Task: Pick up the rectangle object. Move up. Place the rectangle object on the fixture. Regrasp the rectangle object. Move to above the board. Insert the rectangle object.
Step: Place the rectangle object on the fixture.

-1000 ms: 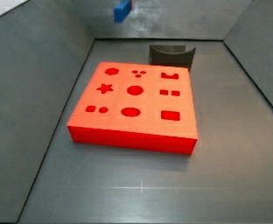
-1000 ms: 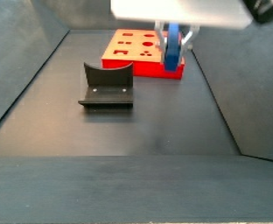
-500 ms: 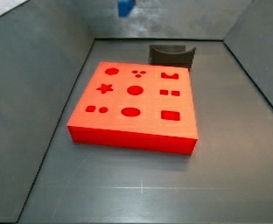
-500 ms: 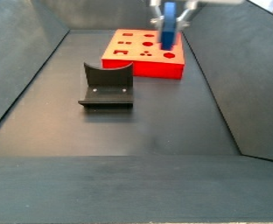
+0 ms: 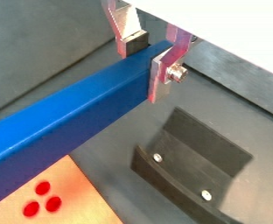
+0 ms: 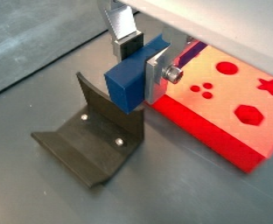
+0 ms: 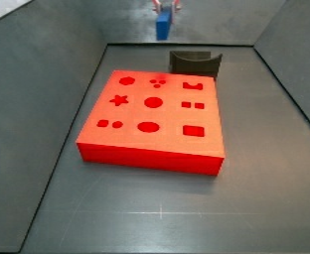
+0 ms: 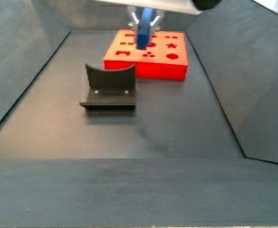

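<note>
Above the fixture (image 6: 92, 140), the claw (image 6: 136, 59) hangs.
Its fingers (image 5: 163, 68) pinch the blue rectangle object (image 5: 69, 114); no writing shows.

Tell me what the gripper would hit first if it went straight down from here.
Probably the fixture: both wrist views show it below the gripper, which holds the rectangle object. Depth is unclear.

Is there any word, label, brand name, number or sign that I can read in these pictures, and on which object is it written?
None: no readable text shows in any view.
The orange-red square board has only shaped holes, no letters.
The long blue bar, held in the gripper above the floor, is plain.
The dark L-shaped fixture shows only small screws, no marking.
</note>
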